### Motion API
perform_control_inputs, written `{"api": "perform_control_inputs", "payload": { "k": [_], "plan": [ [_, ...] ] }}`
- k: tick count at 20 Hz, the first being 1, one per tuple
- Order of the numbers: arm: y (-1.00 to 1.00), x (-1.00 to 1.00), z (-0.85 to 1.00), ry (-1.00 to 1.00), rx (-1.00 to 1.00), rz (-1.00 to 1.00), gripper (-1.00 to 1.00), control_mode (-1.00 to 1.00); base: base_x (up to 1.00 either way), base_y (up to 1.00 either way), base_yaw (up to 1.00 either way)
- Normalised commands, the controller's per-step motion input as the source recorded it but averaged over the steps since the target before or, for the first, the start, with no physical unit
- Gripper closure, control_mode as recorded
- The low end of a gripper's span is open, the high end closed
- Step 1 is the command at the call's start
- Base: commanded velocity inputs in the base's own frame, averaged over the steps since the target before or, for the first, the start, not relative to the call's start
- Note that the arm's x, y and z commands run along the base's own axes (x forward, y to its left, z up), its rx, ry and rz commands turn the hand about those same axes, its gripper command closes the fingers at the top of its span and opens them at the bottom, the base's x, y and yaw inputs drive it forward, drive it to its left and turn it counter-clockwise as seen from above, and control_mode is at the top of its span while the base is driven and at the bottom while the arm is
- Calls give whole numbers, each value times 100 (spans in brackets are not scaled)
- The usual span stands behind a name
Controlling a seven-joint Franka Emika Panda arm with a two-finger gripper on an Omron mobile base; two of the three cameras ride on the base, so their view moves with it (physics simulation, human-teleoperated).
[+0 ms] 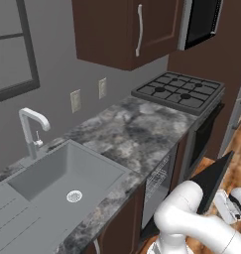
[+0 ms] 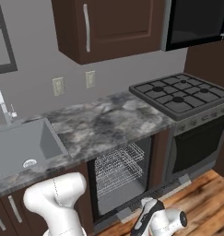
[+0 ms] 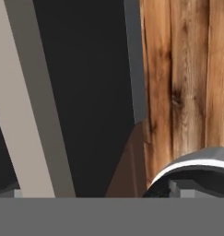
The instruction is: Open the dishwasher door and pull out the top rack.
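My kitchen counter, sink to stove.
I see a grey sink with its faucet left of my marbled counter, the gas cooktop right, brown cabinets above.

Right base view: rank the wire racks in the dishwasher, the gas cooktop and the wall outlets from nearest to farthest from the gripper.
Gripper sits low, near the floor.
1. Wire racks, just above it in the open dishwasher.
2. Gas cooktop, up right on the counter.
3. Wall outlets, up left on the back wall.
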Motion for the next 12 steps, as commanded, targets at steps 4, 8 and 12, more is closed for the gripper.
{"api": "perform_control_inputs", "payload": {
  "k": [4,8,12],
  "plan": [
    [-91,-35,-8,17,-1,0,-100,-100,0,0,0],
    [-80,-36,64,6,0,0,-100,-100,0,0,0],
    [-75,-46,100,4,0,0,-100,-100,0,0,0]
  ]
}}
